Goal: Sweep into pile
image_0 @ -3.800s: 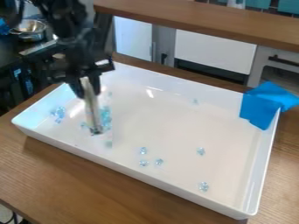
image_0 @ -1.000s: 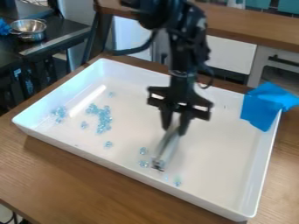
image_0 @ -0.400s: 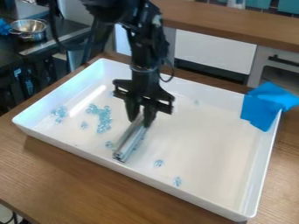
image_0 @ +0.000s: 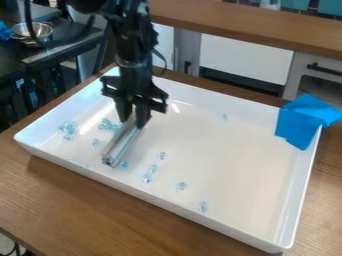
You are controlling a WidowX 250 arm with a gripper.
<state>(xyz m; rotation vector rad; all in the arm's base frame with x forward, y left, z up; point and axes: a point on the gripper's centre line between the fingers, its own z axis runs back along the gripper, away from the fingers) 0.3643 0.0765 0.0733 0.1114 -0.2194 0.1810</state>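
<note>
Expecting light, hard, skittery blue pieces (image_0: 202,206) inside the near wall of the white tray (image_0: 167,201), push gently. Best hold the stiff-looking bar (image_0: 122,145) by its upper end, as now, clamped in the black gripper (image_0: 133,121); farther back, coax in the lone piece (image_0: 224,116).

no readable text, no legible labels, no numbers, no signs
</note>
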